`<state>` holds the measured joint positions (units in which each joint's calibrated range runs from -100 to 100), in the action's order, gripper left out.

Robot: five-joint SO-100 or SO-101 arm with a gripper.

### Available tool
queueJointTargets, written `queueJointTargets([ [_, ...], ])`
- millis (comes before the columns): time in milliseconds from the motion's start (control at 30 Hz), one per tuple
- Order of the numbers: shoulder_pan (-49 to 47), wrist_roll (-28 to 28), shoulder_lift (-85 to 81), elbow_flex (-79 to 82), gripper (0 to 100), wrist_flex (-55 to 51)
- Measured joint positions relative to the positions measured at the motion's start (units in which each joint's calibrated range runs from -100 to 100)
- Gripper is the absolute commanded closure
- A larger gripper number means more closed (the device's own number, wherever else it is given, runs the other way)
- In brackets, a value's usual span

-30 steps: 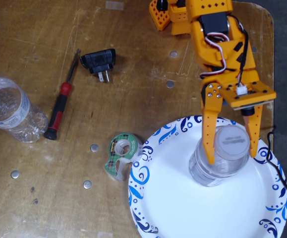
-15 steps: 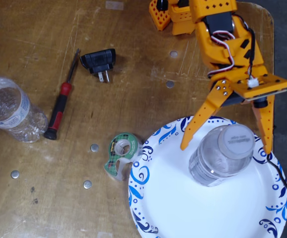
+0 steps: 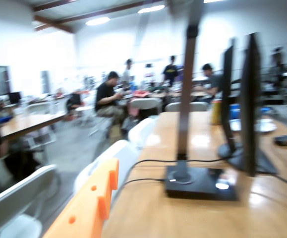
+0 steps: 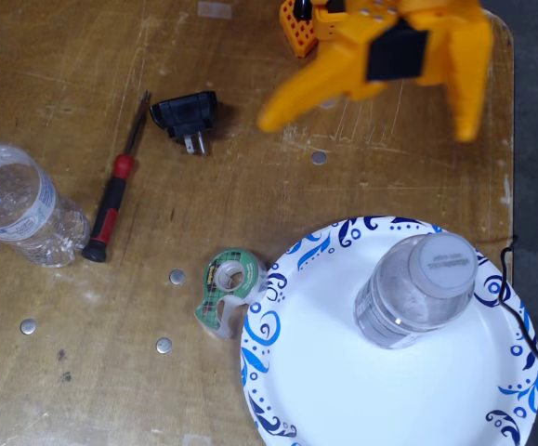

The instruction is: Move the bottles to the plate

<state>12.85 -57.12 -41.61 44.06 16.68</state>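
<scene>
The orange arm enters the fixed view from the top edge, right of centre. Its gripper (image 4: 371, 107) is raised toward the camera and appears blurred. The 2 fingers are spread wide: 1 finger (image 4: 315, 88) reaches out to the lower left in that view, the other (image 4: 468, 88) points straight down at the right. Nothing sits between the jaws. A dark servo face shows on the wrist between the finger roots. In the wrist view only 1 orange finger (image 3: 91, 208) shows, at the bottom left corner, tilted upward.
</scene>
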Motion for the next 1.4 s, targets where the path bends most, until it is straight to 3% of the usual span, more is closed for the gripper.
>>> queueJointTargets([
  [200,25.3,0.3,-2.8,9.3,50,0.0],
  [300,33.1,3.5,-0.2,9.7,50,0.3],
  [567,37.0,7.1,15.1,3.4,50,10.0],
  [933,39.2,7.2,41.3,-19.0,50,10.8],
  [1400,46.8,4.4,46.1,-22.8,51,10.9],
])
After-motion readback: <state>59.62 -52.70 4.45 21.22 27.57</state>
